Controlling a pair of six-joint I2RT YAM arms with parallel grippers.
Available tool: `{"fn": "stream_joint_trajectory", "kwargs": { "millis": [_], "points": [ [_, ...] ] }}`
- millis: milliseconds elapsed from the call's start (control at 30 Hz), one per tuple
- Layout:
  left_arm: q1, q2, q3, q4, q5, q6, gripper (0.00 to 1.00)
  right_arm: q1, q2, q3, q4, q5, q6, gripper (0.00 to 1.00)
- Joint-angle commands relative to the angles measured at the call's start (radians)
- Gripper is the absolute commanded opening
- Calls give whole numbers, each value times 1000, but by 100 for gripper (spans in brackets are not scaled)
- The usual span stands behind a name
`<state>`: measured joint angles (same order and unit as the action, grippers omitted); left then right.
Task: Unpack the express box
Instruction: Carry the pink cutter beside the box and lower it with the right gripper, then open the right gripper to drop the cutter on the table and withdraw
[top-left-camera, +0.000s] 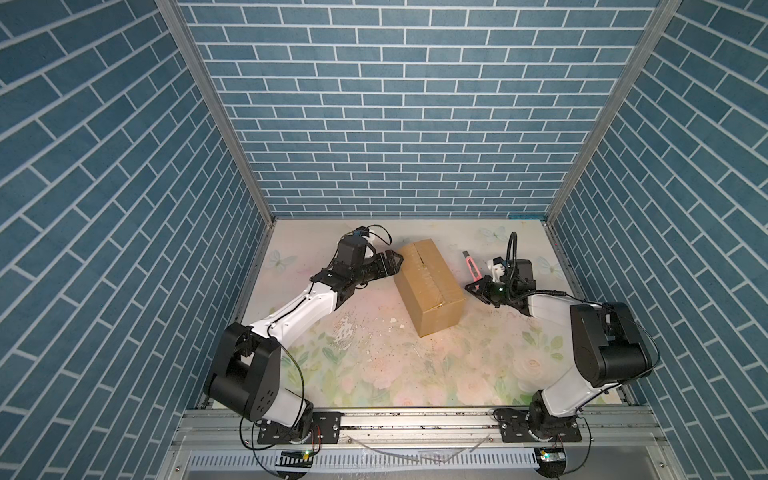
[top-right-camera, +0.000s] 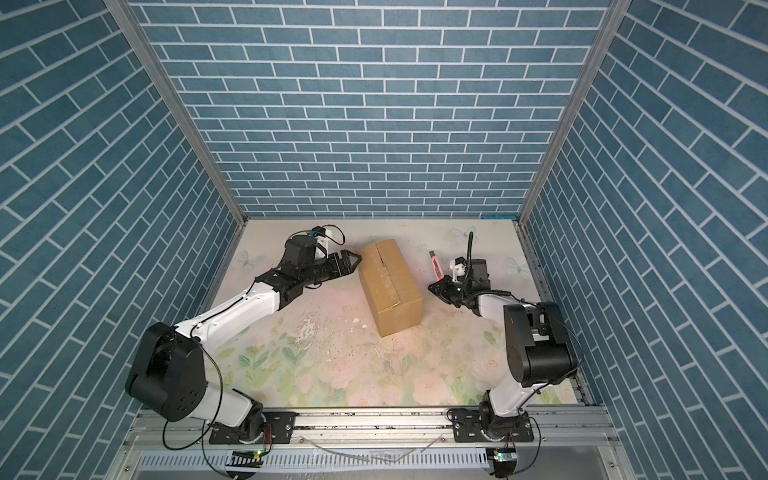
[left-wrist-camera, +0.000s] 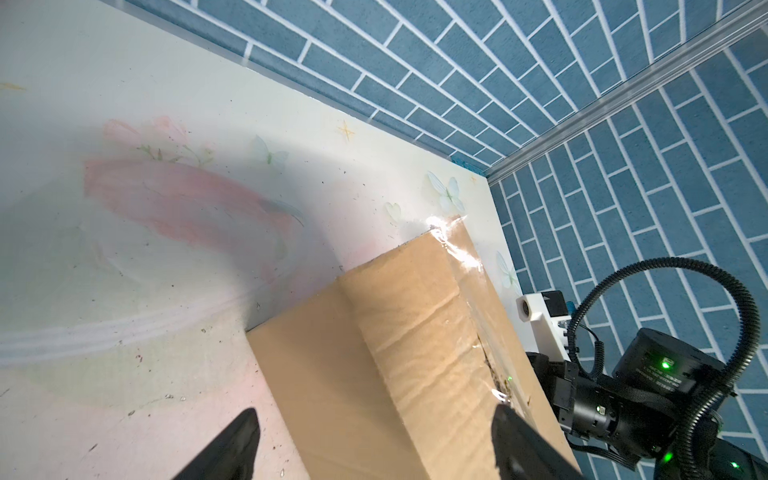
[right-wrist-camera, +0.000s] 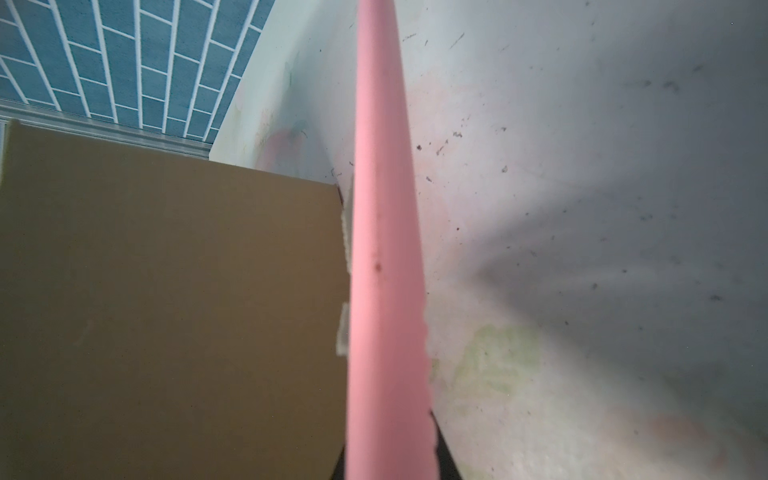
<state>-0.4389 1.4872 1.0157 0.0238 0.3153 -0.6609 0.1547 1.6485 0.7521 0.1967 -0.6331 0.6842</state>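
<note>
Knife (right-wrist-camera: 386, 249): pink, close up in the right wrist view, with the box (right-wrist-camera: 166, 311) beside it.
Right gripper (top-left-camera: 477, 286): clenched on the knife's lower end; the tip angles toward the far wall, apart from the box on its right side.
Box position (top-right-camera: 390, 286): brown carton on the flowered table (top-left-camera: 374, 365), toward the far middle, set at a slant between both grippers.
Box top: flaps down, clear tape (left-wrist-camera: 457, 249) along the seam.
Left gripper (top-left-camera: 397, 264): jaws spread wide, holding nothing, at the box's far left corner; one finger (left-wrist-camera: 237, 444) beside the side wall, the other above the top. Contact cannot be told.
</note>
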Motion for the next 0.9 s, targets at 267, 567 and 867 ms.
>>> {"fn": "stream_joint_trajectory", "kwargs": {
  "millis": [267, 567, 867],
  "points": [
    [5, -39, -21, -11, -7, 15, 88, -4, 75, -24, 67, -17, 36, 0],
    [5, -53, -35, -5, -6, 14, 88, -4, 89, -31, 62, -27, 56, 15],
    [6, -94, -62, -7, -8, 12, 88, -4, 88, -32, 19, -21, 84, 25]
  ]
}}
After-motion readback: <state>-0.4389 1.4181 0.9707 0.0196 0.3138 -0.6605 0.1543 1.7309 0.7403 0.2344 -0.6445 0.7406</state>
